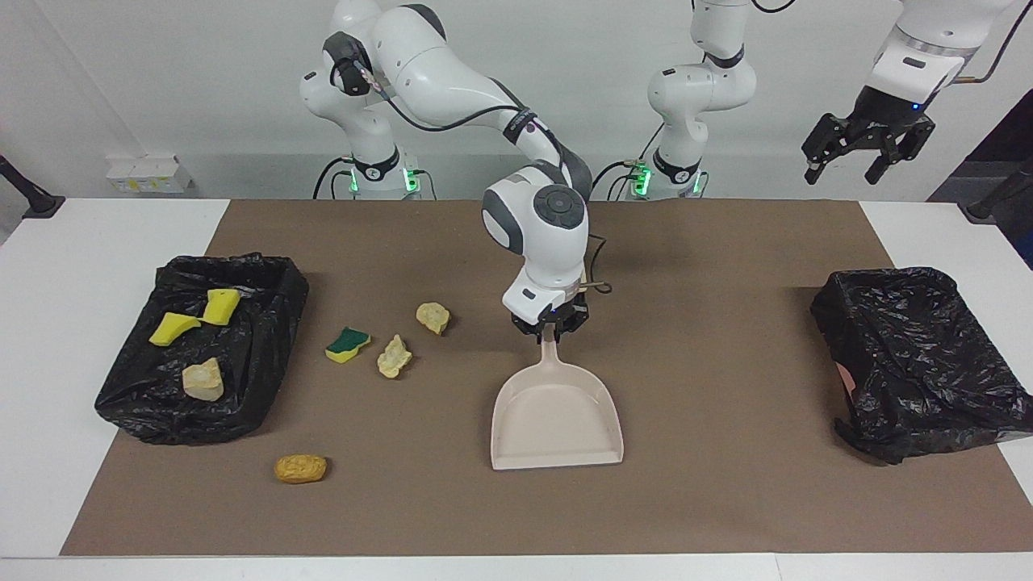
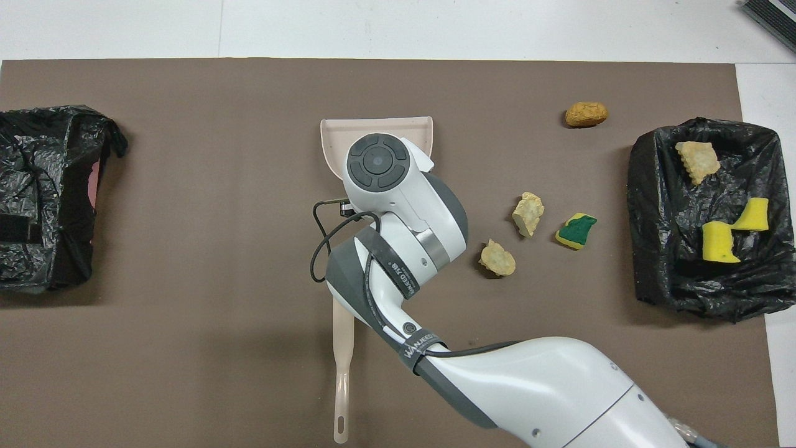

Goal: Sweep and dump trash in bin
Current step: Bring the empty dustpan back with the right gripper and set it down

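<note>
Overhead, right arm hides dustpan handle; facing shows right gripper jaws clamping it; left gripper jaws wide.

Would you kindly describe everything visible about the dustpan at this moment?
The dustpan is pale pinkish-beige, plastic by its look, with a flat tray, raised side walls and a slim handle. It is empty. The right gripper is shut on its handle. Its open lip points away from the robots, mid-mat, with the loose scraps lying toward the right arm's end.

Facing cam: high, across table, looking at robots. Overhead cam: above robots' end, steeply down. Both share mat, half-turn apart.
</note>
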### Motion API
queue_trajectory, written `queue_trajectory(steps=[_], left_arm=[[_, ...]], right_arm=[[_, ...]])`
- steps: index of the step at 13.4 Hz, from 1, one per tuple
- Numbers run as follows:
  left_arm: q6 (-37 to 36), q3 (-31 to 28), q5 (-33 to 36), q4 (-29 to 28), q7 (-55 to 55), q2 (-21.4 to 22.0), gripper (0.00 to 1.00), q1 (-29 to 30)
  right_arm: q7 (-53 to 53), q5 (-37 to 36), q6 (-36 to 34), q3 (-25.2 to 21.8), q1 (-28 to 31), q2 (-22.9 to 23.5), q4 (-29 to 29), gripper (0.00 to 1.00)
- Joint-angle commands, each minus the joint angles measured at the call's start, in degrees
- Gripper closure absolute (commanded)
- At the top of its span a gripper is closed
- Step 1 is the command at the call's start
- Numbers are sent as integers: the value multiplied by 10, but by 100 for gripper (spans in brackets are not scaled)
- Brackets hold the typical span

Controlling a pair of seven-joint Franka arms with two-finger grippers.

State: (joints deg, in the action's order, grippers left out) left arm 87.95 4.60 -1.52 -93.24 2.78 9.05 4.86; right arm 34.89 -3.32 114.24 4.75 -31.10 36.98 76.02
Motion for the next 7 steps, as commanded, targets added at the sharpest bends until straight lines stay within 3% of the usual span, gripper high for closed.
queue_trajectory(steps=[1,4,7], left_arm=[[-2,1,3,-12,8,13,0,3],[7,1,3,-12,7,11,0,3],[61,1,2,-9,-1,-1,0,0]], right_arm=[[5,-8,-2,-2,3,4,-10,0],[3,-11,-24,1,1,-29,10,0],[2,0,-73,3,-2,-74,44,0]])
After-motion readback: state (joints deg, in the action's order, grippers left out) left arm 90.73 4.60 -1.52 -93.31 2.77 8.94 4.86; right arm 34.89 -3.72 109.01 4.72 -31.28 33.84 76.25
